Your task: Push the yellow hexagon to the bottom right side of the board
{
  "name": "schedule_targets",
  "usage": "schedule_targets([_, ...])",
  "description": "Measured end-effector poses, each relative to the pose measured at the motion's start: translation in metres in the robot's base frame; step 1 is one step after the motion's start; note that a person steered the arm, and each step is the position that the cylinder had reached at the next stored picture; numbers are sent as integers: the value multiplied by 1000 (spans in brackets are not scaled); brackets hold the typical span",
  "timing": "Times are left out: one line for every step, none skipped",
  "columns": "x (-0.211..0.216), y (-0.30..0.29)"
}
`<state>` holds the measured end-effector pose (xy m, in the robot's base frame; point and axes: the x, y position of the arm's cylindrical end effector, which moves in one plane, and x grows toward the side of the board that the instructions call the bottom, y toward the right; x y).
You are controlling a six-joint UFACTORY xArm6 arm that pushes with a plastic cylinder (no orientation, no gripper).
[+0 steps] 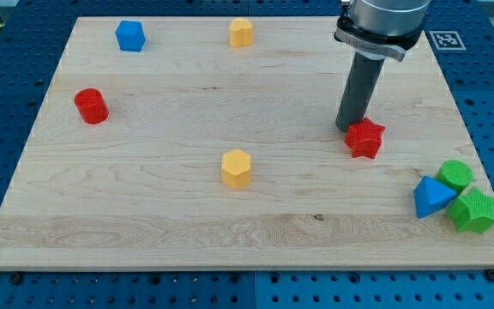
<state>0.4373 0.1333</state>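
Yellow hexagon (237,168): one; my tip (347,129) touches red star (365,138).

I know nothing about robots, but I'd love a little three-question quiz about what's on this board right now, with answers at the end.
1. True or false: my tip is touching the yellow hexagon near the board's middle.
2. Which block sits right beside my tip? A) red star B) red cylinder C) blue block
3. Fill in: three blocks cluster at the board's bottom right, a blue one and two ______ ones.

Key: 1. False, my tip is well to the view's right of it. 2. A. 3. green.
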Motion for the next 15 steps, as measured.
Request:
schedule_targets([13, 8])
schedule_targets([24, 8])
schedule_targets([32, 7])
schedule_targets([41, 6])
schedule_targets([49, 10])
schedule_targets([51, 10])
schedule_targets([55, 17])
schedule_targets([57, 22])
schedule_targets([57, 26])
schedule_targets([57, 32])
schedule_targets([57, 33])
schedule_targets([57, 41])
schedule_targets([57, 42])
schedule_targets([57, 42])
schedule_targets([57, 37])
